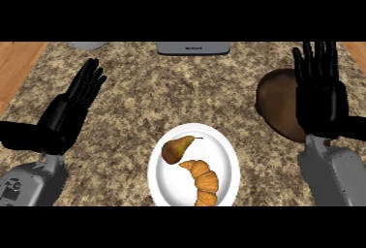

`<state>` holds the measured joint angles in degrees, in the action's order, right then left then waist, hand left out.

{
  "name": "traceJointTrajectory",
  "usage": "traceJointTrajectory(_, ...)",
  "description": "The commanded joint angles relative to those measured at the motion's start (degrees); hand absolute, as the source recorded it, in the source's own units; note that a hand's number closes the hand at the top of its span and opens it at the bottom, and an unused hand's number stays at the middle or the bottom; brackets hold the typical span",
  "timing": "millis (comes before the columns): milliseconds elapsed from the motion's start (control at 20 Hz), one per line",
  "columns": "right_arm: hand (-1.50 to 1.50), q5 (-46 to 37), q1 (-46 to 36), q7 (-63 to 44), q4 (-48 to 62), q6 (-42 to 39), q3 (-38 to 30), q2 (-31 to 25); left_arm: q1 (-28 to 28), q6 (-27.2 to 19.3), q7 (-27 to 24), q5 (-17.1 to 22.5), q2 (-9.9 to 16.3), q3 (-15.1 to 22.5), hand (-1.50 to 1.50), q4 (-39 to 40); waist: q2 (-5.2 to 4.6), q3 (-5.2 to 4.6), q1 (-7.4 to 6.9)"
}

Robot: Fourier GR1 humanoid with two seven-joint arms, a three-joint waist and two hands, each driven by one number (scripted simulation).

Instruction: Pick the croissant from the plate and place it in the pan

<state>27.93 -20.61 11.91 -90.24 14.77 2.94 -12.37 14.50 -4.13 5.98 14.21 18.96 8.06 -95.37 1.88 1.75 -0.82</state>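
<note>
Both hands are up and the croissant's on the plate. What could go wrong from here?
1. The pear touches the croissant on the white plate; a grab may knock it or take the wrong item.
2. The open right hand covers part of the brown pan, so the placement could be misjudged.

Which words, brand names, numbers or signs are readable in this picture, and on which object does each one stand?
Grey appliance at the counter's far edge: a small dark marking, too blurred to read.
White plate, pear, croissant, brown pan: no text visible.
</note>
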Motion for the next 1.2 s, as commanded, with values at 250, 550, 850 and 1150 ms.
traceJointTrajectory(250,1.5,4.96,-9.69,-8.34,0.03,-22.89,14.78,-1.75,-2.49,-6.28,3.53,-1.58,-0.67,-3.86,0.0,4.21,-2.7,-1.8,-4.22)
traceJointTrajectory(550,-1.5,-15.64,6.04,6.69,-0.16,-26.38,17.22,-17.99,-5.44,-6.93,7.63,1.19,-0.17,-6.66,0.0,2.75,-1.73,-1.67,1.25)
traceJointTrajectory(850,-1.5,-24.45,6.9,15.06,3.73,-29.58,14.34,-25.27,-5.77,-6.1,5.19,-0.44,-1.31,-6.16,0.0,4.92,-1.95,-1.72,0.76)
traceJointTrajectory(1150,-1.5,-25.44,-6.33,-2.16,-4.31,-32.76,15.95,-23.33,-4.55,-7.0,6.2,-1.04,-2.72,-6.54,0.0,5.05,-1.82,-1.81,0.4)
